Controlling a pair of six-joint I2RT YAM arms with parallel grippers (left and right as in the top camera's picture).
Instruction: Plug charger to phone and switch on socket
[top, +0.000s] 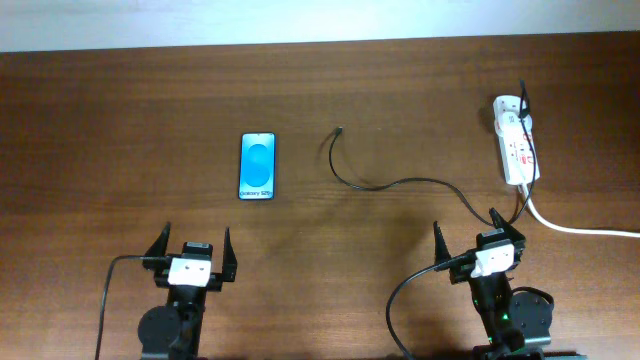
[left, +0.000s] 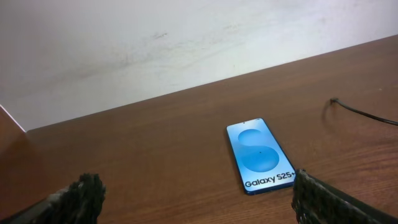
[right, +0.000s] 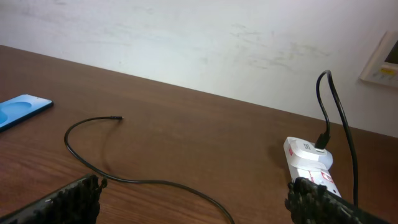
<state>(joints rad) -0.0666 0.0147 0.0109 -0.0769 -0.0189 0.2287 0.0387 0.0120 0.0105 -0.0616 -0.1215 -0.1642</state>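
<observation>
The phone (top: 257, 166) lies flat at centre left, blue screen up; it also shows in the left wrist view (left: 259, 154) and at the left edge of the right wrist view (right: 22, 108). The charger cable (top: 390, 183) curves across the table, its plug tip (top: 341, 130) free to the right of the phone; it also shows in the right wrist view (right: 134, 181). Its other end is plugged into the white socket strip (top: 515, 140) at the far right, seen also in the right wrist view (right: 309, 160). My left gripper (top: 191, 247) is open and empty near the front edge, as the left wrist view (left: 196, 196) shows. My right gripper (top: 478, 232) is open and empty in front of the strip (right: 193, 196).
A thick white cord (top: 580, 228) runs from the strip off the right edge. The arms' black cables (top: 105, 290) hang at the front. A pale wall (left: 155, 37) rises behind the table's far edge.
</observation>
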